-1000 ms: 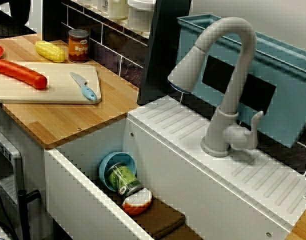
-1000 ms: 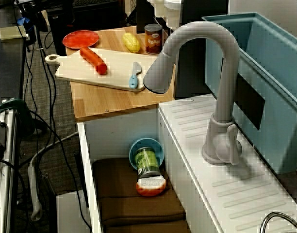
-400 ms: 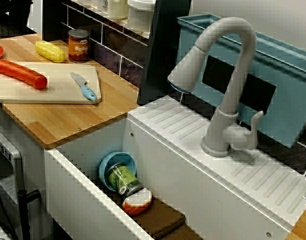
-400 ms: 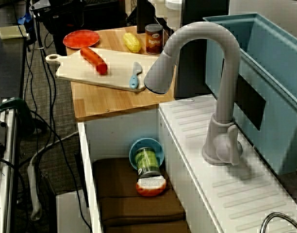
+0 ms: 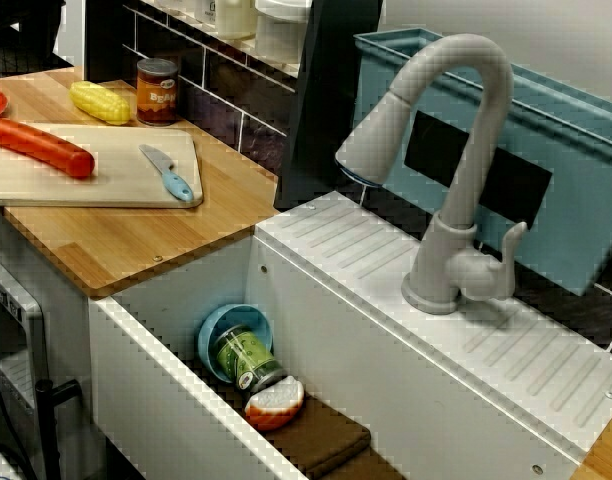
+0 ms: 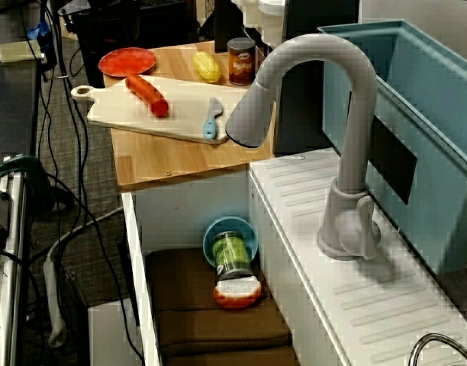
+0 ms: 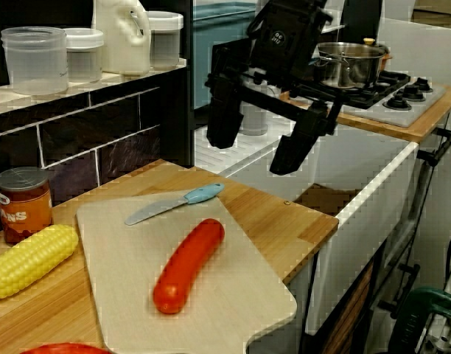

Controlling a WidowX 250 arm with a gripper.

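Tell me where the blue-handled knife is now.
In the view along the counter, the knife lies at the cutting board's far edge, just beyond the red sausage, below and left of the open hand.

Wooden counter (image 5: 136, 245) beside the sink (image 5: 186, 290).
On the cutting board (image 5: 106, 188) lie a red sausage (image 5: 41, 147) and a blue-handled knife (image 5: 166, 170); behind the board, corn (image 5: 100, 102) and a can (image 5: 157, 92).

This is a kitchen, probably a mock one in a lab. It has a white sink (image 5: 166, 400) with a grey faucet (image 5: 461, 200), a wooden counter (image 5: 136, 240) carrying a cutting board (image 5: 106, 175), and a stove (image 7: 406, 99) bearing a pot (image 7: 348, 66). Loose cables (image 6: 72, 149) trail over the floor alongside.
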